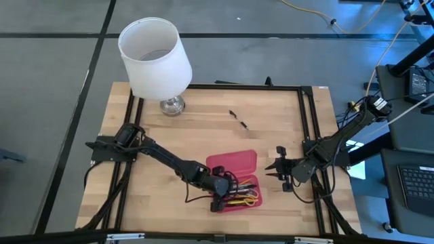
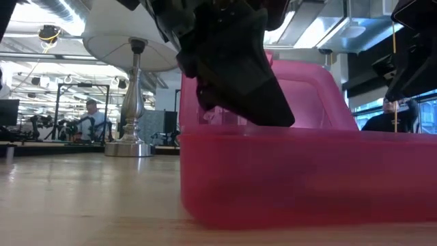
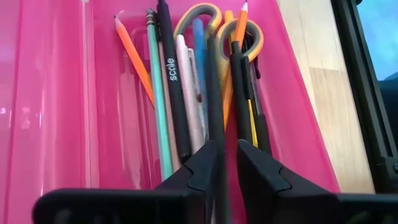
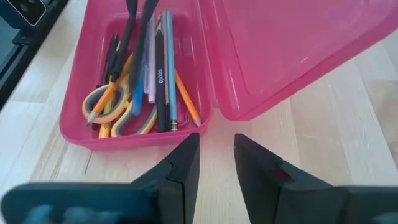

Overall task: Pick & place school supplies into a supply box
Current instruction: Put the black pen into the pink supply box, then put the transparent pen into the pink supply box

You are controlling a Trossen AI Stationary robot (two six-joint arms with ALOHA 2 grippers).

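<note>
- Evidently, a placing step is being carried out: the left gripper is being held low over the tray of the supply box, at the lower centre of the high view.
- In the left wrist view, a thin dark pen is being seen running between the fingertips; a narrow gap is showing between the jaws, and whether the pen is being gripped or merely released cannot be told.
- The school supplies are being shown lying together in the tray: pencils, pens and the yellow-handled scissors.
- The box lid is being seen standing open, hinged back toward the upper part of the high view.
- The right gripper is being kept waiting just right of the box, its fingers slightly parted and empty.
- A small dark item is being seen on the table at upper centre, near the lamp; its nature cannot be told.
- Judged next: the pen is being let go fully, and a straight lift clear of the tray is being called for.
</note>
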